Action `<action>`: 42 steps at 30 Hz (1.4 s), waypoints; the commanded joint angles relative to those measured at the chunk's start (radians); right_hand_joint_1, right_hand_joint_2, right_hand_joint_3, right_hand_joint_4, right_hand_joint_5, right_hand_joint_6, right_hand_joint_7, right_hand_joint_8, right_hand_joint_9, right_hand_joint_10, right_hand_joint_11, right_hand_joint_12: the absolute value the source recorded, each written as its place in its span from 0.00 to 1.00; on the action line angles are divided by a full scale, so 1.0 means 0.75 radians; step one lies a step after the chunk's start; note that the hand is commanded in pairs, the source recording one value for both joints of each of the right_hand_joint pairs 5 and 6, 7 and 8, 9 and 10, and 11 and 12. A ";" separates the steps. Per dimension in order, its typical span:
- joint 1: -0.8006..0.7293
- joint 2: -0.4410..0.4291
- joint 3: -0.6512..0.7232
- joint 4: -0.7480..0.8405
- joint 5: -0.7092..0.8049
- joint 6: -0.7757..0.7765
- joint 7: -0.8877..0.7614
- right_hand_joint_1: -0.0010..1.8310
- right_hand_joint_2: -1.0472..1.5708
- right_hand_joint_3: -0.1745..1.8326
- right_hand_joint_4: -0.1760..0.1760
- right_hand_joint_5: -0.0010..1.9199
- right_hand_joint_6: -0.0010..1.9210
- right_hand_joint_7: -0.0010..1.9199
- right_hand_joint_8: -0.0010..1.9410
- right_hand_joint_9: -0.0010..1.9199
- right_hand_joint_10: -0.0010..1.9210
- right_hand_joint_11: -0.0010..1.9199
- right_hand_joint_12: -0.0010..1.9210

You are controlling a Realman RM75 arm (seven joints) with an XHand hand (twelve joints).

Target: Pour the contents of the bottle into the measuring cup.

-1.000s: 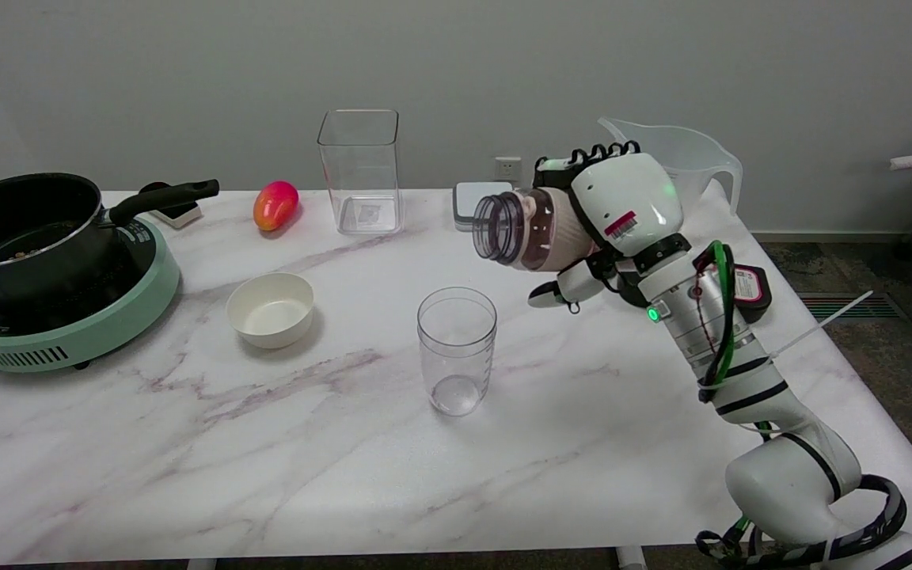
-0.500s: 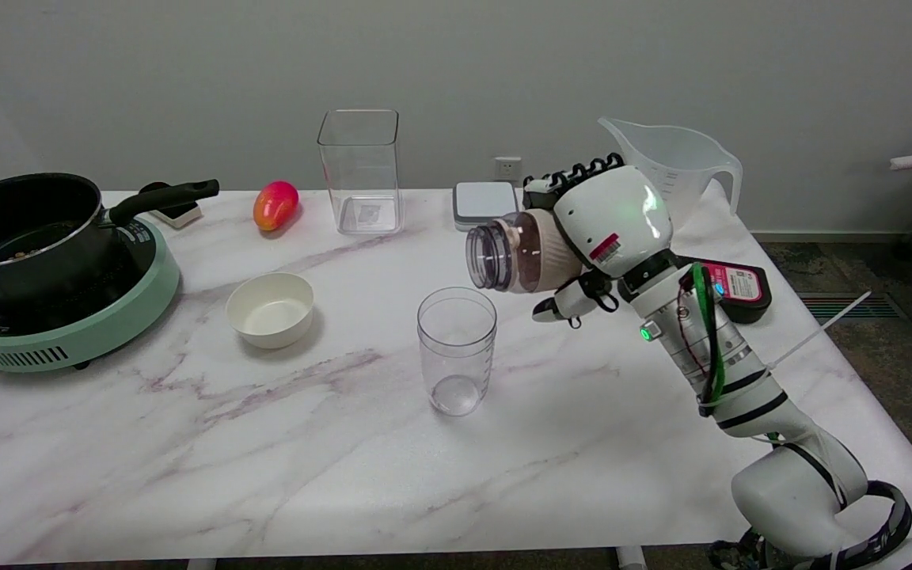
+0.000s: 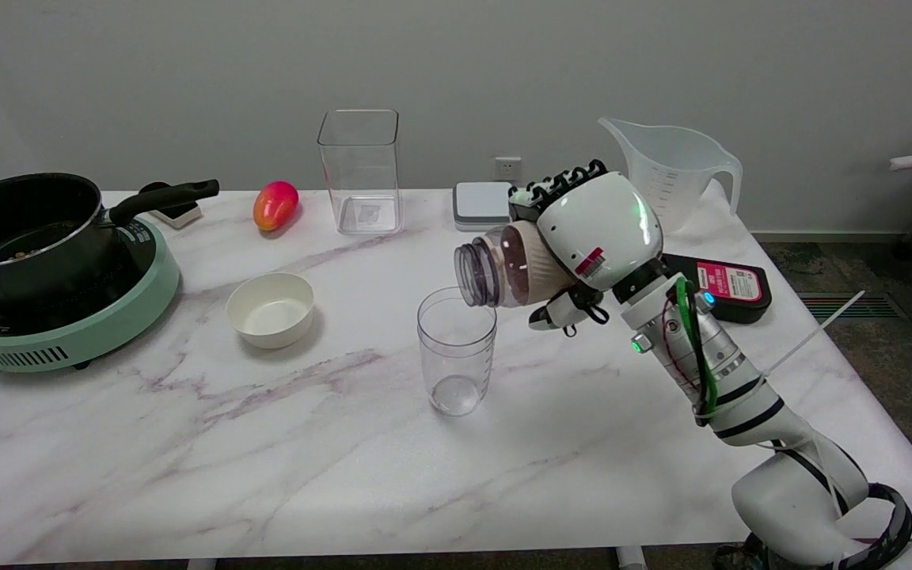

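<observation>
Bottle (image 3: 503,265) moved left and lower, uncapped mouth over measuring cup (image 3: 456,351) rim, robot hand (image 3: 583,237) gripping its beige ribbed body

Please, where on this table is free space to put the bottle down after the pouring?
The whole near strip of the table, in front of the measuring cup and white bowl, is bare. A smaller bare patch lies between the bowl, cup and tall clear container. The far right is crowded: robot hand with bottle, jug, black device.
</observation>
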 commanded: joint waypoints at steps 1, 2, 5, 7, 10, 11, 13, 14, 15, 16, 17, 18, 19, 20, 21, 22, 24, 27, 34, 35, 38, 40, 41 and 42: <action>0.020 0.075 -0.005 0.030 -0.063 -0.064 -0.014 0.69 1.00 0.20 0.50 1.00 1.00 1.00 0.99 0.80 0.80 0.71 0.71; 0.025 0.091 -0.004 0.038 -0.066 -0.073 -0.016 0.69 1.00 0.20 0.50 1.00 1.00 1.00 0.99 0.80 0.80 0.71 0.71; 0.032 0.120 0.007 0.061 -0.088 -0.099 -0.014 0.69 1.00 0.20 0.50 1.00 1.00 1.00 0.99 0.80 0.80 0.71 0.71; 0.032 0.137 0.013 0.077 -0.102 -0.113 -0.014 0.69 1.00 0.20 0.50 1.00 1.00 1.00 0.99 0.80 0.80 0.71 0.71; 0.035 0.160 0.016 0.087 -0.105 -0.120 -0.014 0.69 1.00 0.20 0.50 1.00 1.00 1.00 0.99 0.80 0.80 0.71 0.71; 0.041 0.163 0.018 0.081 -0.103 -0.121 -0.014 0.69 1.00 0.20 0.50 1.00 1.00 1.00 0.99 0.80 0.80 0.71 0.71; 0.043 0.165 0.013 0.087 -0.112 -0.120 -0.014 0.69 1.00 0.20 0.50 1.00 1.00 1.00 0.99 0.80 0.80 0.71 0.71; 0.045 0.165 0.010 0.087 -0.117 -0.118 -0.014 0.69 1.00 0.20 0.50 1.00 1.00 1.00 0.99 0.80 0.80 0.71 0.71; 0.045 0.165 0.008 0.087 -0.121 -0.116 -0.015 0.69 1.00 0.20 0.50 1.00 1.00 1.00 0.99 0.80 0.80 0.71 0.71; 0.047 0.165 0.003 0.087 -0.124 -0.114 -0.018 0.69 1.00 0.20 0.50 1.00 1.00 1.00 0.99 0.80 0.80 0.71 0.71; 0.047 0.165 -0.001 0.087 -0.124 -0.111 -0.020 0.69 1.00 0.20 0.50 1.00 1.00 1.00 0.99 0.80 0.80 0.71 0.71; 0.046 0.165 -0.004 0.087 -0.124 -0.111 -0.022 0.69 1.00 0.20 0.50 1.00 1.00 1.00 0.99 0.80 0.80 0.71 0.71; 0.045 0.165 -0.009 0.087 -0.124 -0.111 -0.025 0.69 1.00 0.20 0.50 1.00 1.00 1.00 0.99 0.80 0.80 0.71 0.71; 0.043 0.165 -0.012 0.087 -0.124 -0.110 -0.025 0.69 1.00 0.20 0.50 1.00 1.00 1.00 0.99 0.80 0.80 0.71 0.71; 0.043 0.164 -0.015 0.087 -0.124 -0.109 -0.027 0.69 1.00 0.20 0.50 1.00 1.00 1.00 0.99 0.80 0.80 0.71 0.71; 0.041 0.162 -0.021 0.087 -0.124 -0.109 -0.029 0.69 1.00 0.20 0.50 1.00 1.00 1.00 0.99 0.80 0.80 0.71 0.71; 0.039 0.161 -0.030 0.087 -0.124 -0.109 -0.031 0.69 1.00 0.20 0.50 1.00 1.00 1.00 0.99 0.80 0.80 0.71 0.71; 0.040 0.159 -0.048 0.087 -0.124 -0.107 -0.040 0.69 1.00 0.20 0.50 1.00 1.00 1.00 0.99 0.80 0.80 0.71 0.71; 0.045 0.155 -0.081 0.089 -0.148 -0.105 -0.047 0.69 1.00 0.20 0.50 1.00 1.00 1.00 0.99 0.81 0.80 0.71 0.71; 0.045 0.153 -0.081 0.089 -0.157 -0.106 -0.047 0.69 1.00 0.20 0.50 1.00 1.00 1.00 0.99 0.81 0.81 0.71 0.71; 0.047 0.148 -0.081 0.089 -0.192 -0.115 -0.036 0.69 1.00 0.20 0.50 1.00 1.00 1.00 0.99 0.81 0.81 0.71 0.71; 0.049 0.148 -0.079 0.089 -0.218 -0.116 -0.035 0.69 1.00 0.20 0.50 1.00 1.00 1.00 0.99 0.81 0.81 0.71 0.71; 0.049 0.148 -0.079 0.089 -0.220 -0.115 -0.038 0.69 1.00 0.20 0.50 1.00 1.00 1.00 0.99 0.81 0.81 0.71 0.71; 0.052 0.149 -0.078 0.088 -0.221 -0.112 -0.042 0.69 1.00 0.20 0.50 1.00 1.00 1.00 0.99 0.81 0.81 0.71 0.71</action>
